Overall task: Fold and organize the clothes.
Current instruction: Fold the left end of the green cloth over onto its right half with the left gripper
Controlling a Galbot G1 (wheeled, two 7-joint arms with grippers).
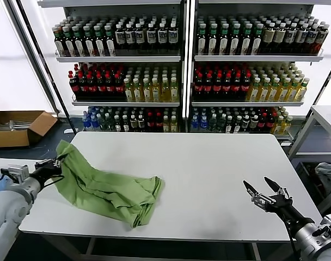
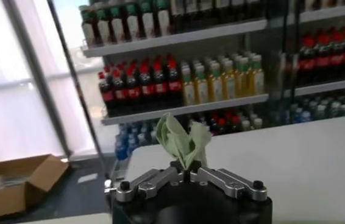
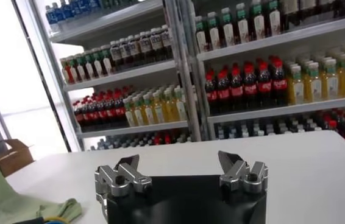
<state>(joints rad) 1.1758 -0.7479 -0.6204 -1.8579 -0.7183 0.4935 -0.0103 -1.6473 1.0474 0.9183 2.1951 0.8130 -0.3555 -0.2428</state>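
The light green polo shirt (image 1: pixel 108 187) lies crumpled on the left part of the white table (image 1: pixel 209 174), with one corner lifted at the table's left edge. My left gripper (image 1: pixel 55 165) is shut on that raised corner. In the left wrist view the pinched green fabric (image 2: pixel 183 141) sticks up from between the closed jaws of the left gripper (image 2: pixel 186 171). My right gripper (image 1: pixel 261 189) hovers open over the table's front right corner, far from the shirt, with nothing between its fingers (image 3: pixel 130 165). The right wrist view shows a bit of the shirt (image 3: pixel 2 198) at its edge.
Shelves of bottled drinks (image 1: pixel 176 70) stand behind the table. A cardboard box (image 1: pixel 18 126) sits on the floor at the far left. A second table edge (image 1: pixel 326 117) shows at the right, with a grey-blue cloth (image 1: pixel 329 176) below it.
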